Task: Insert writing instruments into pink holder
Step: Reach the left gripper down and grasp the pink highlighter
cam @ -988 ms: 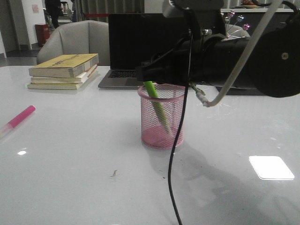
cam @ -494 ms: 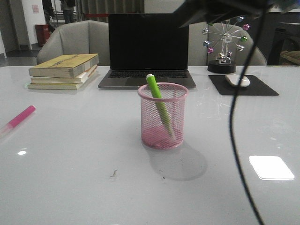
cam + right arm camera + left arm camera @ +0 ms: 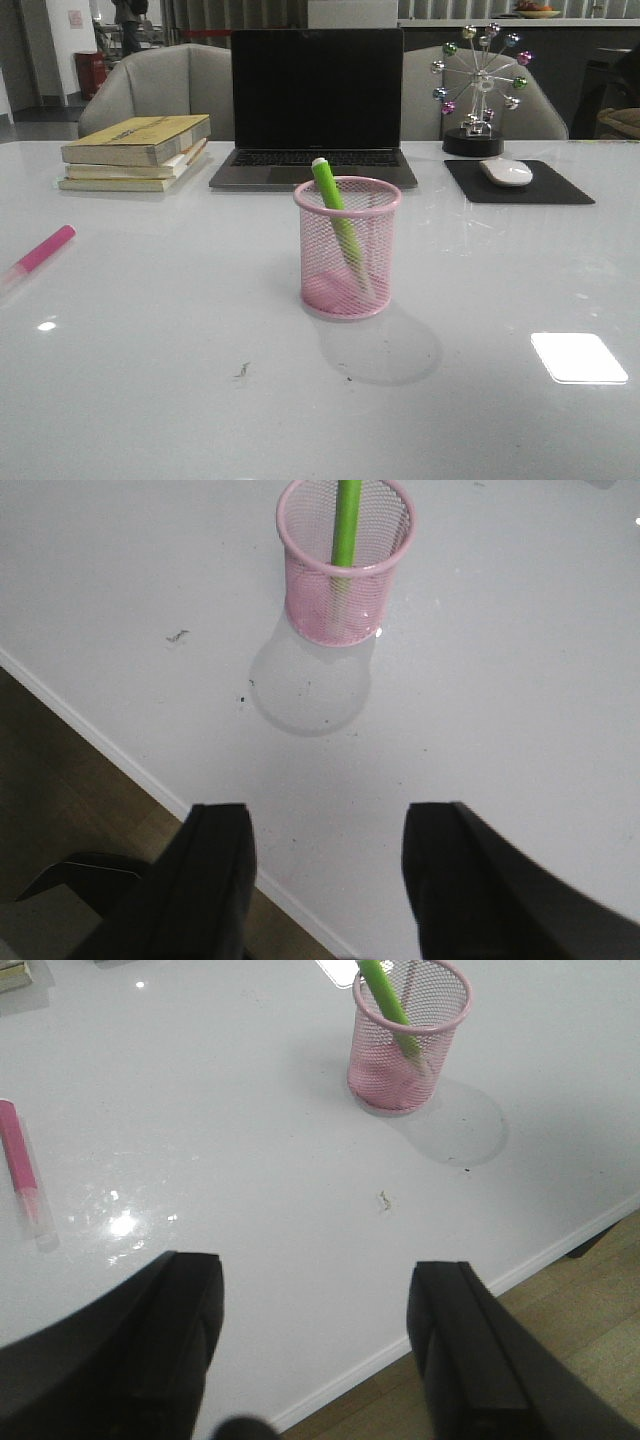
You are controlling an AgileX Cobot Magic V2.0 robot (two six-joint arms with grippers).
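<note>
One pink holder (image 3: 347,247) upright mid-table (image 3: 150,330), in front of laptop (image 3: 315,105). One green marker (image 3: 338,222) inside it, leaning, top end poking above rim. One pink marker (image 3: 42,250) flat on table, well apart, toward my left side. So two markers: one in, one out. My left gripper (image 3: 315,1345): fingers spread wide, nothing held. My right gripper (image 3: 325,870): also wide, nothing held. Three books (image 3: 137,152) stacked behind. One mouse (image 3: 506,171) on pad.

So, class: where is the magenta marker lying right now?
In the front view the magenta marker lies flat on the white table at its far left edge, in front of the stacked books and well left of the pink holder.
</note>
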